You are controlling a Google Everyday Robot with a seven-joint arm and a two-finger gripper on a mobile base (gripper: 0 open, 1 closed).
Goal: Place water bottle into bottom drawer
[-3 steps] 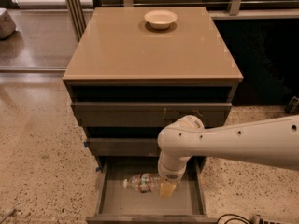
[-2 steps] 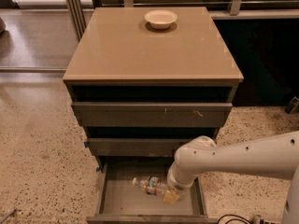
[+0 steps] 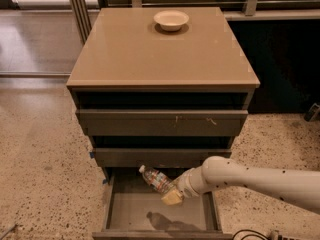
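The water bottle [image 3: 156, 180] is a small clear bottle with a white cap and a coloured label band. It hangs tilted over the open bottom drawer [image 3: 131, 210], cap up and to the left, and casts a shadow on the drawer floor. My gripper [image 3: 172, 196], on the white arm coming in from the right, is shut on the bottle's lower end. Its yellowish fingertip [image 3: 171, 198] shows just below the bottle. The drawer is pulled out at the foot of the tan-topped cabinet [image 3: 160, 59].
A cream bowl [image 3: 171, 19] sits at the back of the cabinet top. The two upper drawers [image 3: 160, 121] stick out slightly above the bottom one. Speckled floor lies on both sides. A dark cable lies at the lower right [image 3: 250, 234].
The arm has moved lower. The bottle, which was held nearly flat higher above the drawer, is now tilted with its cap raised, held above the drawer floor.
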